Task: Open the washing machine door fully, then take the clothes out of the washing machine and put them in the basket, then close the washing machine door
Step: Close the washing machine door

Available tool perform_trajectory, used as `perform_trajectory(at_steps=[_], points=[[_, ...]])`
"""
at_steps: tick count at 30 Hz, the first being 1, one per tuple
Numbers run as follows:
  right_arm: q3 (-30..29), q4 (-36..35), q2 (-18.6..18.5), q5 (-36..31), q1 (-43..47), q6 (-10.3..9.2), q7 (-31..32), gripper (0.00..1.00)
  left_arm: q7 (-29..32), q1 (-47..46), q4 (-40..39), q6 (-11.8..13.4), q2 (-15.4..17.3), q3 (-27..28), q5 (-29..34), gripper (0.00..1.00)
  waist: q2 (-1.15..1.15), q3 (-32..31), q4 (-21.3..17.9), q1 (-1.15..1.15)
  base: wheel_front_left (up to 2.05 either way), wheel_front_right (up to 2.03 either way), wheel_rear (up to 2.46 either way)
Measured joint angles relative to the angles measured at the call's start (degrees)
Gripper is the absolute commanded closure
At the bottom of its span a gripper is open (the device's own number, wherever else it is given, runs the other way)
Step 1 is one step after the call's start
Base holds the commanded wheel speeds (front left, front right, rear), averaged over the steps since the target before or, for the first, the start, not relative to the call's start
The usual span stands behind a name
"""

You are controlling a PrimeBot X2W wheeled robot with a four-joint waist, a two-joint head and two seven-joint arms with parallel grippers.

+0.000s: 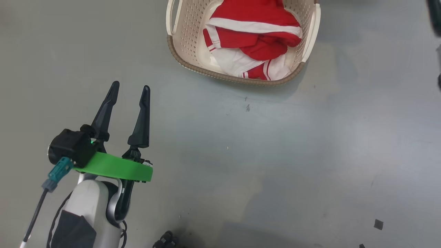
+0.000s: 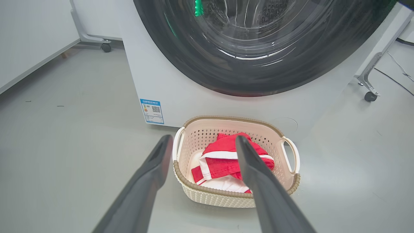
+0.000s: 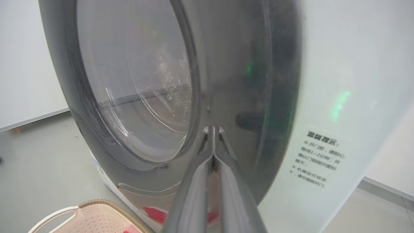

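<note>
Left wrist view, top: white washing machine [image 2: 168,84], glossy black-rimmed door [image 2: 200,64]. Lower centre: cream basket [image 2: 220,199] before machine, red-white clothes [image 2: 220,152] inside. Head view, lower left: left gripper [image 1: 131,86] spread wide, empty. Right wrist view: right gripper [image 3: 213,129] pinched together at door rim.

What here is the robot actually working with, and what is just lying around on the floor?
Part of the job:
door, washing machine, clothes, basket, left gripper, right gripper.

Just lying about:
castor, cable, black scrap.
</note>
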Motion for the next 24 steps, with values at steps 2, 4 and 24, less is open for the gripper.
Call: perform_trajectory(at_steps=[2, 4, 24], points=[[0.68, 1.00, 0.98, 0.56, 2.86, 0.00, -1.63, 1.00, 0.00, -0.01, 0.45, 0.00, -0.01, 0.19, 0.51, 0.00, 0.00, -1.11, -0.30, 0.00, 0.00, 0.00, 0.00], [1.23, 1.90, 1.88, 1.05, 5.70, 0.01, -3.21, 1.00, 0.00, -0.01, 1.01, 0.00, -0.01, 0.38, 0.71, 0.00, 0.00, -2.35, -0.66, 0.00, 0.00, 0.00, 0.00], [-3.59, 2.86, 7.95, 6.56, 28.20, -2.58, -5.42, 1.00, 0.00, 4.28, 5.22, -0.01, 0.87, 4.22, 2.25, 0.00, 0.00, -17.10, -7.43, -0.01, 0.00, 0.00, 0.00]])
